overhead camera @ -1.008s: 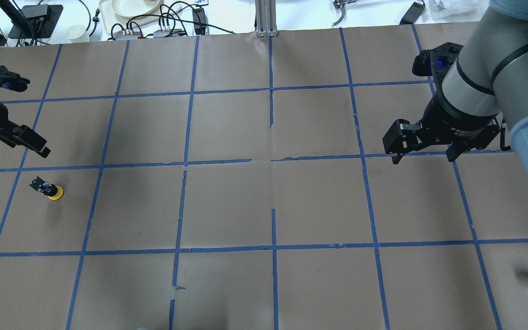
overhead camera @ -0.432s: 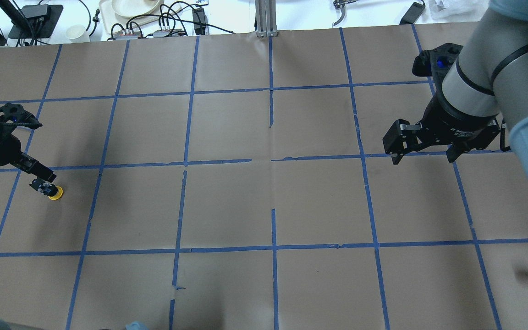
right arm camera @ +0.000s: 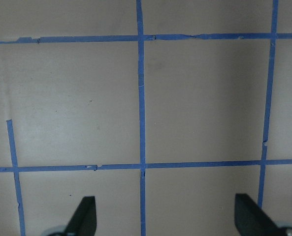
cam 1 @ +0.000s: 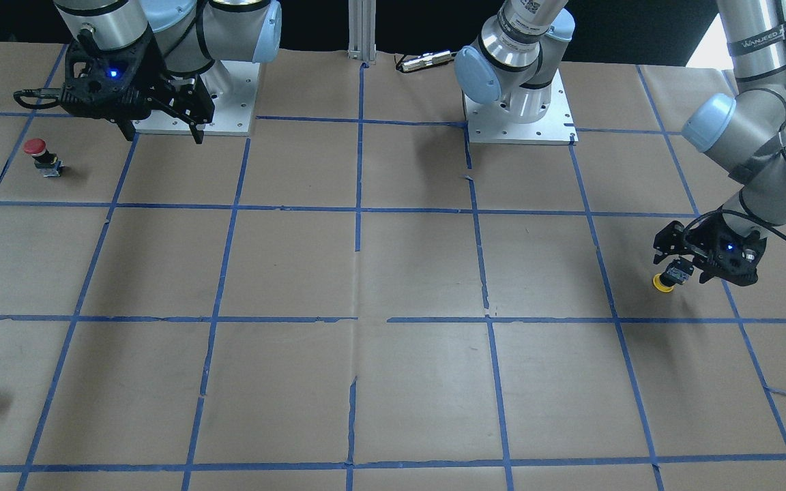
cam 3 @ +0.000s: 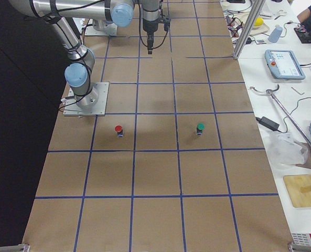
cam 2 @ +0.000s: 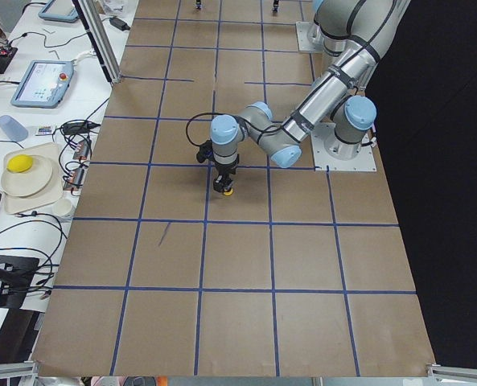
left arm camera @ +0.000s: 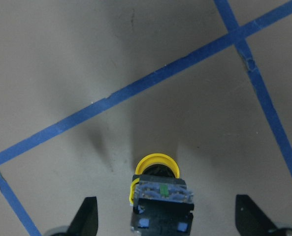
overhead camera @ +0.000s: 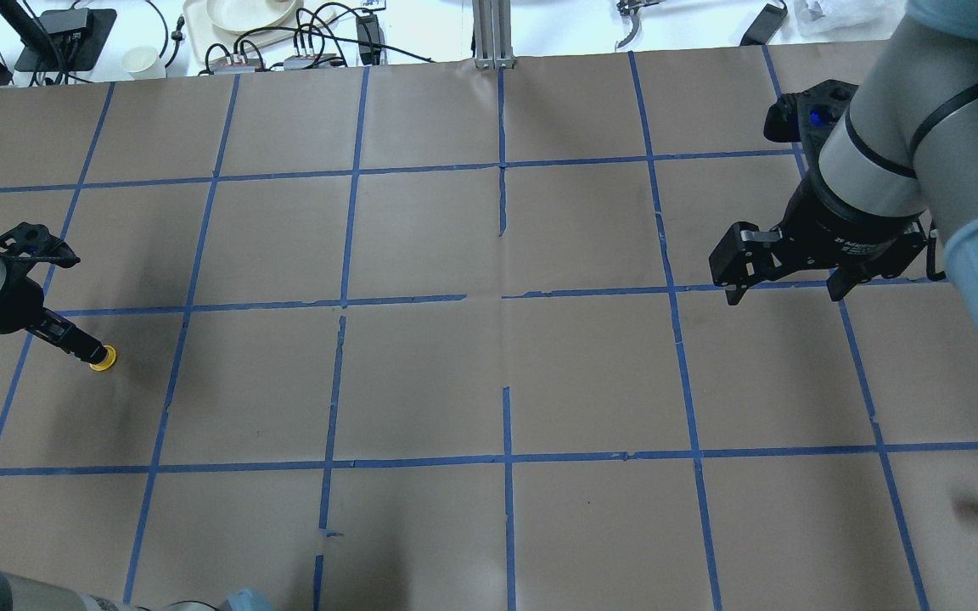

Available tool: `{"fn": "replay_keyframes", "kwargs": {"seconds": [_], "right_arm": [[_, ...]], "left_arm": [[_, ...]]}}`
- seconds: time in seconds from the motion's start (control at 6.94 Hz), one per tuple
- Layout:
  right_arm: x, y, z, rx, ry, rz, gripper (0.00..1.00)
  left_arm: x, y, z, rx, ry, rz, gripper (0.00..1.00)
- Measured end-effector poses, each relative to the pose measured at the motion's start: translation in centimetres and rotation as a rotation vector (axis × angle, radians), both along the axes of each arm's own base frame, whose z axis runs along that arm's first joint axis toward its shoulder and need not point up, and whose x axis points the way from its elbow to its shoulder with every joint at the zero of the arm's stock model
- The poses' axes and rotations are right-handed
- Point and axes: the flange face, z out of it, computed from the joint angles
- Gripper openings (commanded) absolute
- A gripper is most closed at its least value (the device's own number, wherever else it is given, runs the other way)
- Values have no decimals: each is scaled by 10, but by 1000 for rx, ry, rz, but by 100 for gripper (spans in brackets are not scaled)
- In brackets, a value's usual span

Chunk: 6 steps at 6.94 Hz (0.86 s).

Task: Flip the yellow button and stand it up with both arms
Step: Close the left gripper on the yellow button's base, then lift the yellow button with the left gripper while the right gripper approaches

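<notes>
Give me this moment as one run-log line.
stage: pre-grasp | left gripper: open, straddling yellow button | yellow button: upside down, ungripped | right gripper: open, hovering above table

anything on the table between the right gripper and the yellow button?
No. Overhead view: only bare brown paper and blue tape lines between the right gripper and the yellow button.

A: What colour is the table cover?
B: Brown paper point(overhead camera: 421, 229), with a grid of blue tape point(overhead camera: 502, 110).
A: The buttons?
B: The yellow button point(left arm camera: 156, 162) has a yellow cap, a black body and a grey block with a green mark. There is also a red-capped button point(cam 1: 37, 145) and a green-capped button point(cam 3: 200, 126).
A: The robot?
B: The left arm point(cam 1: 751, 34) and right arm point(cam 1: 103, 17) are silver with light-blue joint caps. The left gripper point(cam 1: 676, 273) and right gripper point(cam 1: 161, 133) are black, each with a blue light.
</notes>
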Motion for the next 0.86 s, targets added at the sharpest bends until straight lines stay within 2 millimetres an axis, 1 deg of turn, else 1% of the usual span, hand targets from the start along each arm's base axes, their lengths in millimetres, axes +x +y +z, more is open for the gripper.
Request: {"fn": "replay_keyframes", "kwargs": {"seconds": [0.14, 0.29, 0.58, 0.72, 0.86], "right_arm": [[0, 0, 0, -1, -2, 0, 100], [0, 0, 0, -1, -2, 0, 100], [0, 0, 1, -1, -1, -1, 100], [0, 0, 1, -2, -2, -2, 100], [1, 0, 1, -3, -5, -3, 100]], "left_arm": [[1, 0, 0, -3, -2, -3, 17], [1, -1, 0, -6, -4, -7, 8], [0, -3, 4, -14, -10, -19, 7], [-6, -7, 15, -33, -11, -30, 7], [-21, -12, 32, -57, 13, -47, 7]]}}
